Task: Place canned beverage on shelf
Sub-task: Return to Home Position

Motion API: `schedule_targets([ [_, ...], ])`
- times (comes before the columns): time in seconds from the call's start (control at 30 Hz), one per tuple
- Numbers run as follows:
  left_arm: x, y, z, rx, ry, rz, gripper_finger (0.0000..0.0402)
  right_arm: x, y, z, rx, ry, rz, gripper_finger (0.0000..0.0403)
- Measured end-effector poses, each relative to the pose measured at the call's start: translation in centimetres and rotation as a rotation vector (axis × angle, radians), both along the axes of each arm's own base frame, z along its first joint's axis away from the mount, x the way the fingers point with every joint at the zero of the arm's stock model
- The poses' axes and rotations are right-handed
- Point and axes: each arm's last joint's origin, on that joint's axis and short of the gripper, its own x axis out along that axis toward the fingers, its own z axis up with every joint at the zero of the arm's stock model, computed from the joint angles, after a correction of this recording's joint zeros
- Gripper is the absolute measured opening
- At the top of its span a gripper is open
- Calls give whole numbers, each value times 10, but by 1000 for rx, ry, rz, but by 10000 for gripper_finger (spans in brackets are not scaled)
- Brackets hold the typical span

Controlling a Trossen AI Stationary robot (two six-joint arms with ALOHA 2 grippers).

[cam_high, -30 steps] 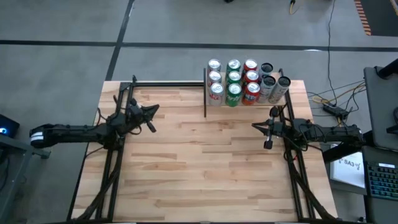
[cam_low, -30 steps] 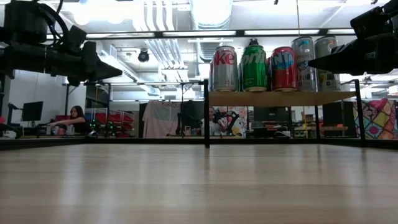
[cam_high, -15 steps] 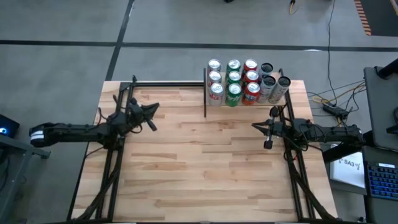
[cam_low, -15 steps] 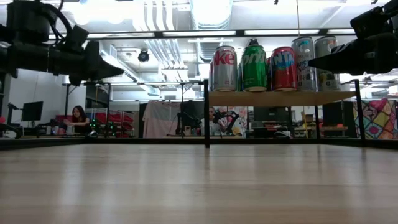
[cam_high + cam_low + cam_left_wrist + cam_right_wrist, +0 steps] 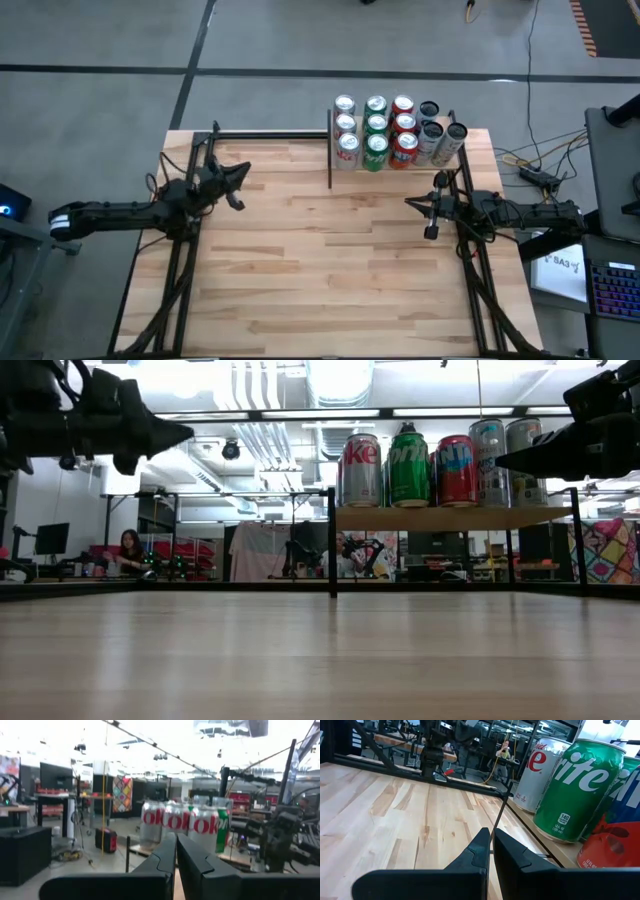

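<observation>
Several beverage cans (image 5: 390, 130), silver, green and red, with taller silver ones at the right, stand upright in rows on the small light-wood shelf (image 5: 450, 517) at the table's far right. The shelf is raised on thin black posts. My left gripper (image 5: 243, 170) is shut and empty, high above the table's left side, pointing toward the shelf; it also shows in the low view (image 5: 185, 432). My right gripper (image 5: 408, 203) is shut and empty, in the air just near of the shelf, pointing toward the table's left; it also shows in the low view (image 5: 500, 461).
A black rail (image 5: 270, 134) runs along the far edge from the left frame to the shelf's post (image 5: 330, 150). Dark arm frames stand at the table's left (image 5: 180, 270) and right (image 5: 480, 280). The striped tabletop (image 5: 330, 250) lies between them. A person (image 5: 125, 548) sits far behind.
My left gripper has risen and drawn a little toward the table's far left, staying shut. My right gripper and the cans have kept still.
</observation>
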Motion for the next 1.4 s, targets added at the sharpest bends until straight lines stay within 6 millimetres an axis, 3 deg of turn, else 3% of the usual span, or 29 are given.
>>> schedule_targets([
  [0.43, -17, -4, 8, 65, -27, 10, 0, 0, 0, 0, 0, -1, 0, 12],
  [0.9, -33, -9, -6, 32, 86, -13, 0, 0, 0, 0, 0, -1, 0, 12],
  [1.4, -31, -8, -16, 3, 181, -17, 0, 0, 0, 0, 0, -2, 0, 12],
])
